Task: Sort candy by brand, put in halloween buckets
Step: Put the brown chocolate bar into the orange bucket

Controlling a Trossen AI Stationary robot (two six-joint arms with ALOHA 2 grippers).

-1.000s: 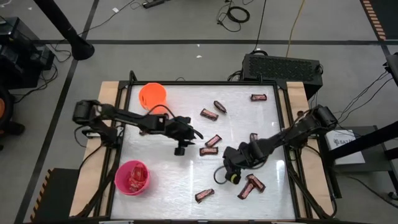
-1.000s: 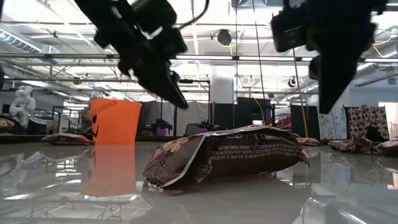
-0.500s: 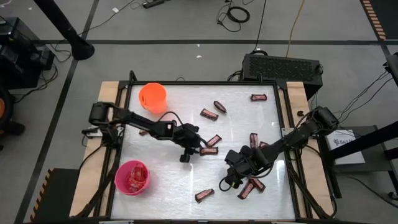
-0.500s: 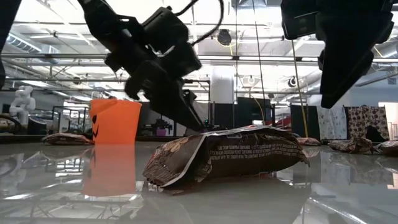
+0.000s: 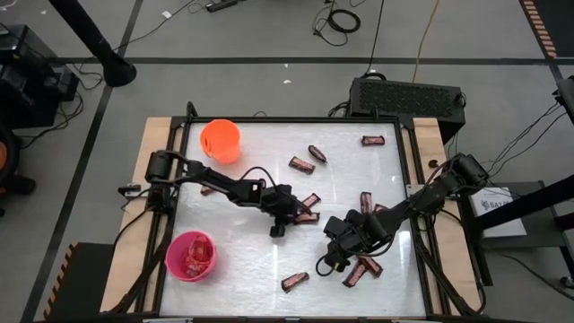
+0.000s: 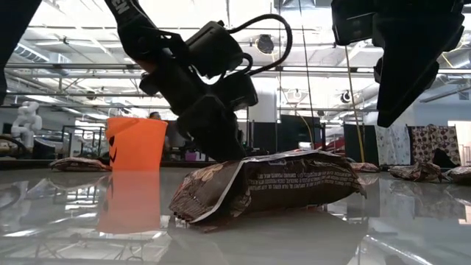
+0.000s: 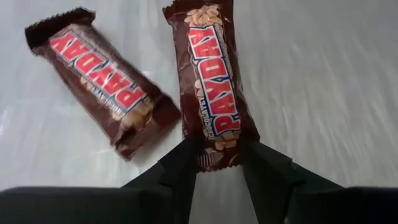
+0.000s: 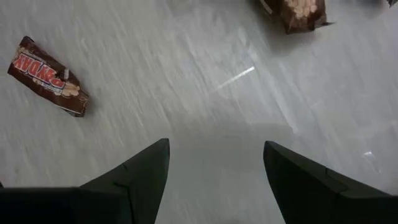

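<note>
Reached further right than a second ago: left gripper (image 5: 289,213) now down at a brown bar (image 7: 213,81), from higher up earlier. Left wrist view alone shows fingers (image 7: 177,174) part open, straddling the bar's near end, not clamped; second bar (image 7: 102,78) just beside. Right gripper (image 5: 330,260) part open, empty, over bare table (image 8: 205,93), moved nearer the front. Pink pail (image 5: 190,256) well left of the left gripper, red candy inside.

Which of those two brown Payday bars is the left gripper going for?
The more upright bar, whose near end sits between the left gripper fingers. The other bar lies slanted off to the side, outside them.
</note>
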